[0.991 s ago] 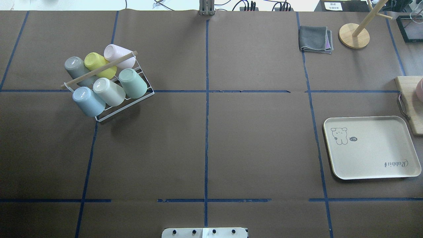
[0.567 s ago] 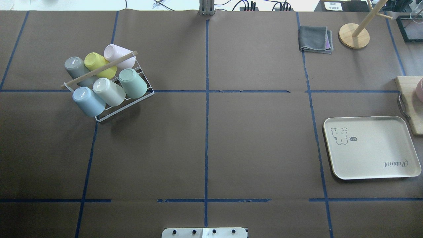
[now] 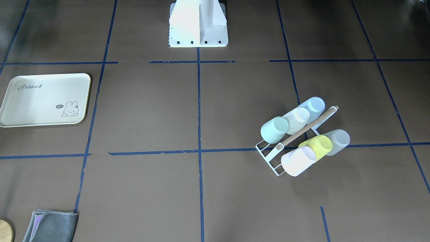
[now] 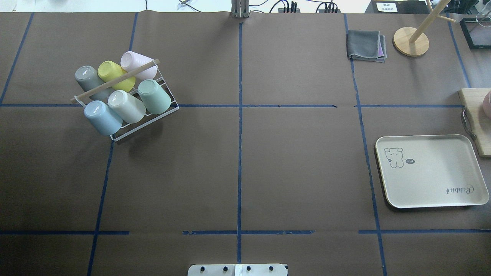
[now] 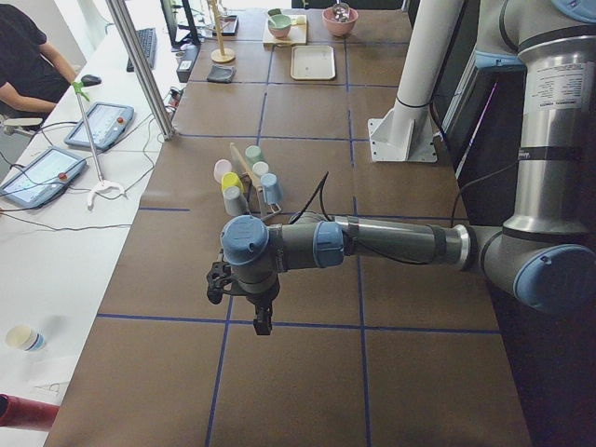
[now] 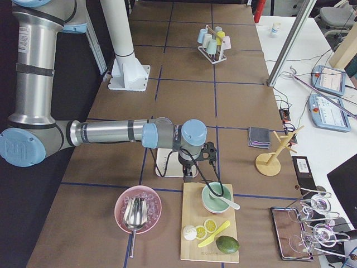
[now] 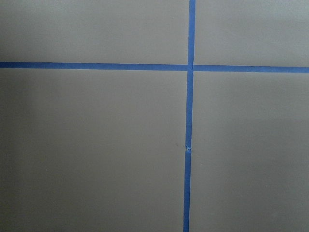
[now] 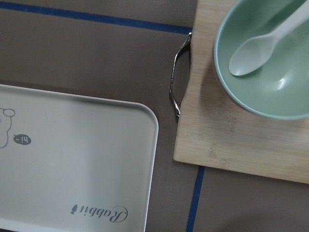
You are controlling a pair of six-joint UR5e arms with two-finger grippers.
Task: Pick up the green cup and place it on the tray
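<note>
The green cup (image 4: 154, 96) lies tilted in a white wire rack (image 4: 168, 111) at the table's left, beside a cream cup and a pale blue cup (image 4: 101, 117). It also shows in the front view (image 3: 274, 129). The tray (image 4: 431, 170) lies flat at the right, with nothing on it, and fills the lower left of the right wrist view (image 8: 72, 159). My left gripper (image 5: 264, 324) hangs over bare table short of the rack. My right gripper (image 6: 188, 177) hangs by the tray and board. I cannot tell whether either is open or shut.
The rack also holds yellow-green, grey and pink cups under a wooden handle (image 4: 115, 80). A wooden board (image 8: 231, 140) with a green bowl and spoon (image 8: 263, 58) lies right of the tray. A grey cloth (image 4: 366, 46) and a wooden stand (image 4: 411, 41) are at the far right.
</note>
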